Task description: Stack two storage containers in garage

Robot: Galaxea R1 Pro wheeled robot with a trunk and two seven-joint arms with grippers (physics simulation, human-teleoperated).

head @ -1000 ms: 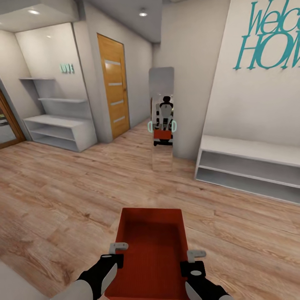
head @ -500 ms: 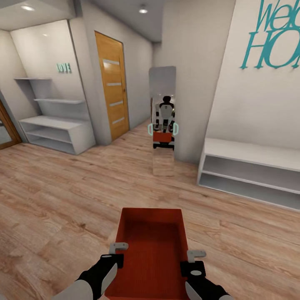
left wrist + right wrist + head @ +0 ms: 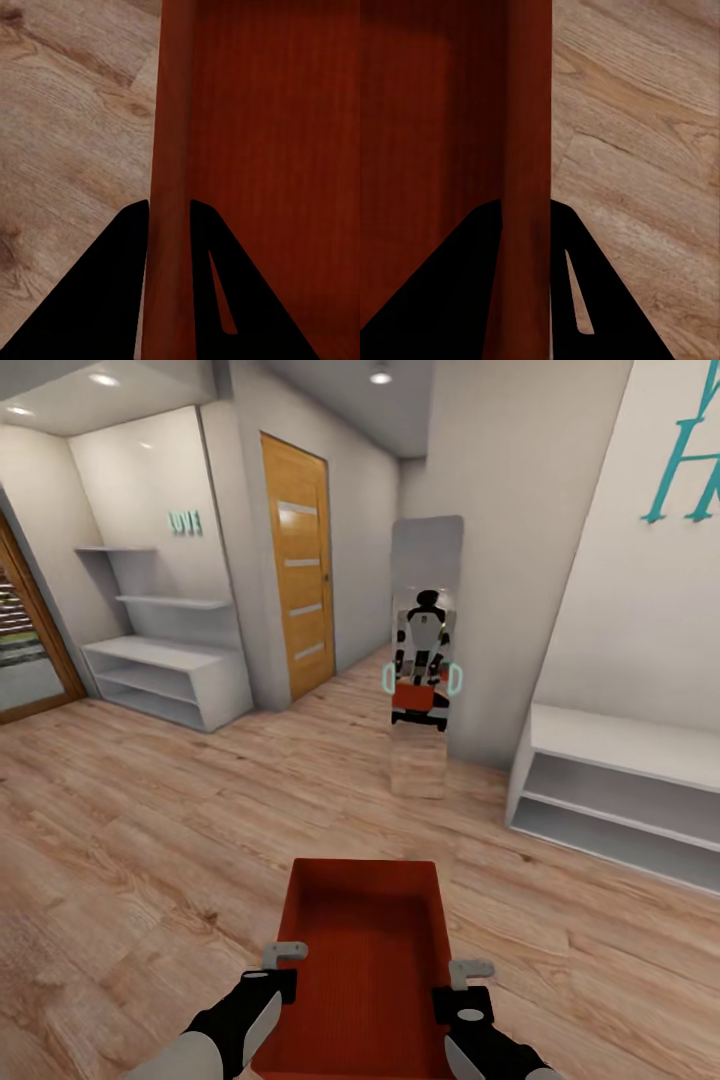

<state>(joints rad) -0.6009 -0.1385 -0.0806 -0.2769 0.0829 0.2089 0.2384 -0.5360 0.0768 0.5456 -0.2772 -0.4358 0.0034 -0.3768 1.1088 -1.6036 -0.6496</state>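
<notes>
One orange-red storage container (image 3: 365, 950) hangs in front of me above the light wood plank floor, held by both arms. My left gripper (image 3: 283, 972) is shut on its left wall (image 3: 171, 150), one black finger on each side of the rim. My right gripper (image 3: 458, 985) is shut on the right wall (image 3: 529, 150) the same way. The bin is lidless and holds nothing. The other container is out of view. An orange-wood door (image 3: 300, 580) with frosted strips stands shut ahead on the left.
A tall mirror (image 3: 425, 650) leans against the wall corner ahead, reflecting me with the bin. White open shelves (image 3: 170, 670) stand at the left, a low white bench shelf (image 3: 620, 790) at the right. A wood-framed glass door (image 3: 30, 650) is at far left.
The whole view has swung left, so the mirror, door and shelves sit further right in the picture. The container and both grippers keep their place before me.
</notes>
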